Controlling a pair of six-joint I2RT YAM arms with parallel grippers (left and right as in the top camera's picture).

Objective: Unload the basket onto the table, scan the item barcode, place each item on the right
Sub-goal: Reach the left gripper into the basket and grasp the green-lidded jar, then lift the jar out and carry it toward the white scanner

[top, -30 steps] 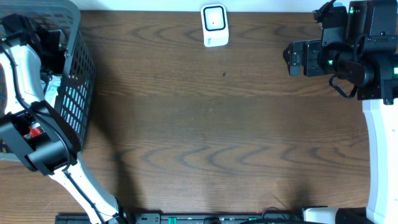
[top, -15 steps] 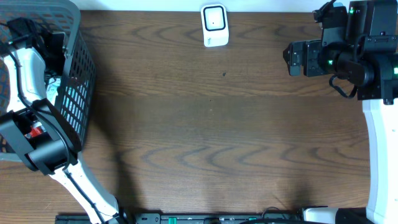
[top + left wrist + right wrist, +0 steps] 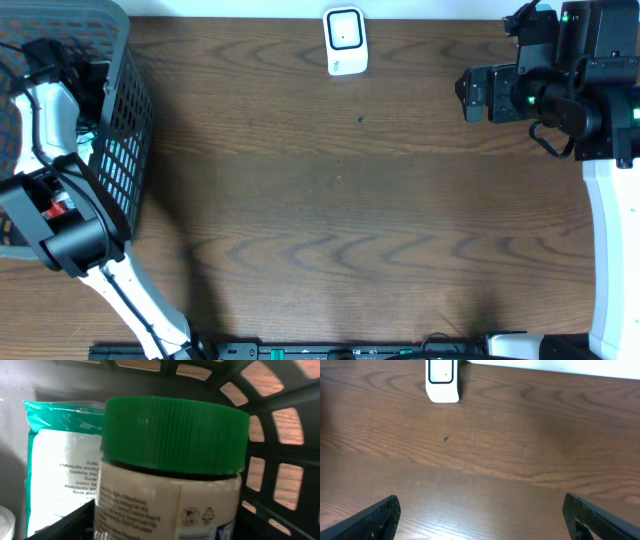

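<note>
Two arms, one busy. Step in hand, by my read: the pick, 1st part of the scan job, w/ the scan itself not yet begun.

L gripper is down inside the grey basket at the table's left edge. Its wrist cam is filled by a jar w/ a green ribbed lid, lying on its side, label facing the cam. Jar sits between the jaws, but contact isn't visible, so I can't tell if the claw has it clamped or is merely around it. A teal-and-white pouch stands just behind, on the jar's left.

R gripper hangs over bare wood at the far right, jaws spread wide, nothing in them.

White scanner stands at the table's back edge, mid-width, well apart from the basket.

Next move, as I judge it: confirm a firm hold below the lid, lift straight up clear of the basket wall, carry across to the scanner, turn the jar so its barcode faces the scanner window. Barcode isn't plainly visible yet; may need rotating.
</note>
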